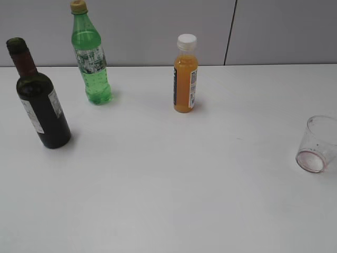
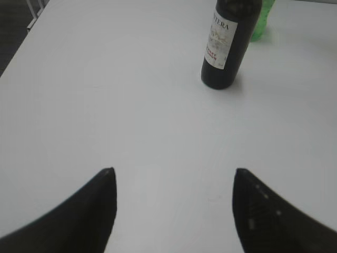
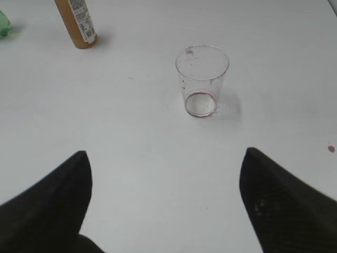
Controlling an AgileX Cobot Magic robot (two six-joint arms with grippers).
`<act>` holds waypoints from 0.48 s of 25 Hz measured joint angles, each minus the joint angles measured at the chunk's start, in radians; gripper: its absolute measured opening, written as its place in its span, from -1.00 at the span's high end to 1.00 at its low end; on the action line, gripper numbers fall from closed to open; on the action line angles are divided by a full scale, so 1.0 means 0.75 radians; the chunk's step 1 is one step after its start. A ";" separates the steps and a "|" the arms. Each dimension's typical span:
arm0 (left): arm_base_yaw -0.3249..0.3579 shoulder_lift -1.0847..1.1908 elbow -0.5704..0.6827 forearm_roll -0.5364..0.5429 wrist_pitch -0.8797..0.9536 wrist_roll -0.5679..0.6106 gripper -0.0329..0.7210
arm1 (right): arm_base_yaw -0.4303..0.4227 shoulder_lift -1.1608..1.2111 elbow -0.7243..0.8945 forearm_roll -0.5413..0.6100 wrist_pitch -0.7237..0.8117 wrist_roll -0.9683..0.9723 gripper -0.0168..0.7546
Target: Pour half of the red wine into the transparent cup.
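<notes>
The red wine bottle (image 1: 41,105), dark glass with maroon neck foil and a white label, stands upright at the left of the white table; it also shows in the left wrist view (image 2: 227,45), ahead and to the right of my left gripper (image 2: 174,176), which is open and empty. The transparent cup (image 1: 317,144) stands upright at the right edge of the exterior view, with a pinkish base. In the right wrist view the cup (image 3: 202,79) is ahead of my right gripper (image 3: 166,158), which is open and empty. Neither gripper shows in the exterior view.
A green plastic soda bottle (image 1: 91,55) stands behind the wine bottle. A small orange juice bottle (image 1: 185,76) stands at the back centre; it also shows in the right wrist view (image 3: 76,23). A small red spot (image 3: 330,148) lies on the table right of the cup.
</notes>
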 joint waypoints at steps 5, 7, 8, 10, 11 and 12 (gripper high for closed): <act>0.000 0.000 0.000 0.000 0.000 0.000 -0.44 | 0.000 0.000 0.000 0.000 0.000 0.000 -0.77; 0.000 0.000 0.000 0.000 0.000 0.000 -0.42 | 0.000 0.000 0.000 0.000 0.000 0.000 -0.77; 0.000 0.000 0.000 0.000 0.000 0.000 -0.41 | 0.000 0.000 0.000 0.000 0.000 0.000 -0.77; 0.000 0.000 0.000 0.000 0.000 0.000 -0.38 | 0.000 0.000 0.000 0.000 0.000 -0.005 -0.77; 0.000 0.000 0.000 0.000 0.000 0.000 -0.37 | 0.000 0.000 0.000 0.001 -0.002 -0.016 -0.77; 0.000 0.000 0.000 0.000 0.000 0.000 -0.37 | 0.000 0.000 -0.002 0.003 -0.005 -0.027 -0.77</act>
